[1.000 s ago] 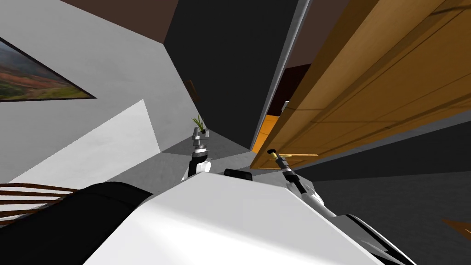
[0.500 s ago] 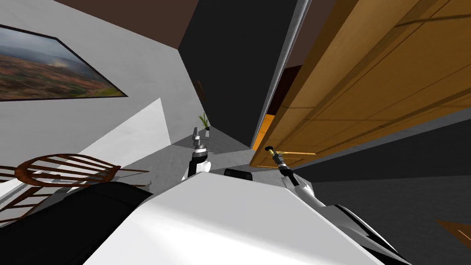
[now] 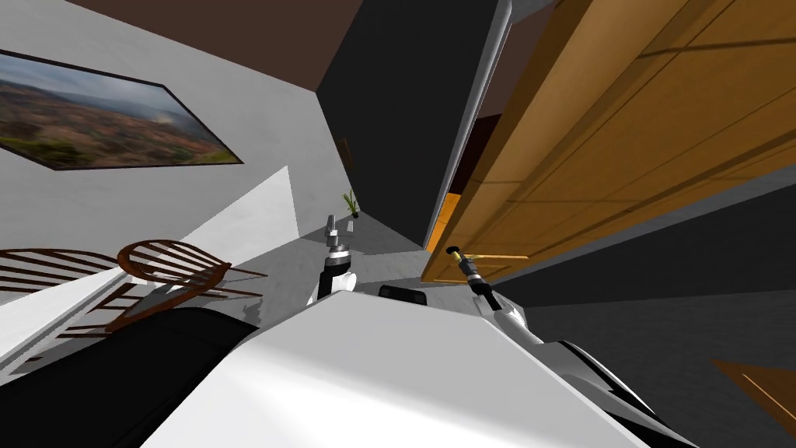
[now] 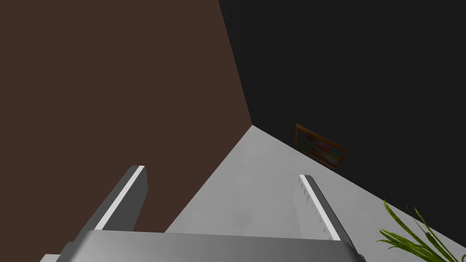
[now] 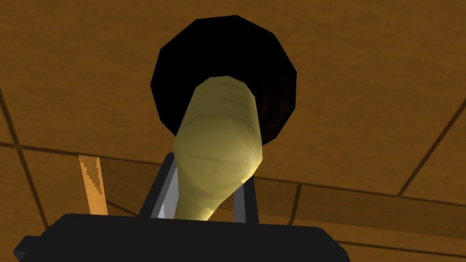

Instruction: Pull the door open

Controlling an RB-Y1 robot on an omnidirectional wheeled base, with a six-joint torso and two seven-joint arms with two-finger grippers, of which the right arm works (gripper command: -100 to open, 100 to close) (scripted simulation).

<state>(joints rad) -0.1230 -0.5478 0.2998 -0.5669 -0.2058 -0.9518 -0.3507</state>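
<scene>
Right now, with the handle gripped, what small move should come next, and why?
Probably a short pull of the right gripper toward the chest, along the swing of the wooden door. Its jaws press both sides of the yellowish handle, and the door stands only partly open. The left gripper hangs open, uninvolved.

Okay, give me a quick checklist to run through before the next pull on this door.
1. Right hand shut on the door handle: ok, fingers press both its sides.
2. Door ajar: ok, a gap shows at its edge.
3. Left hand free: ok, open, empty, apart from the door.
4. Wooden chair out of the swing: ok, far to my left.
5. Room behind me: cannot tell.
</scene>
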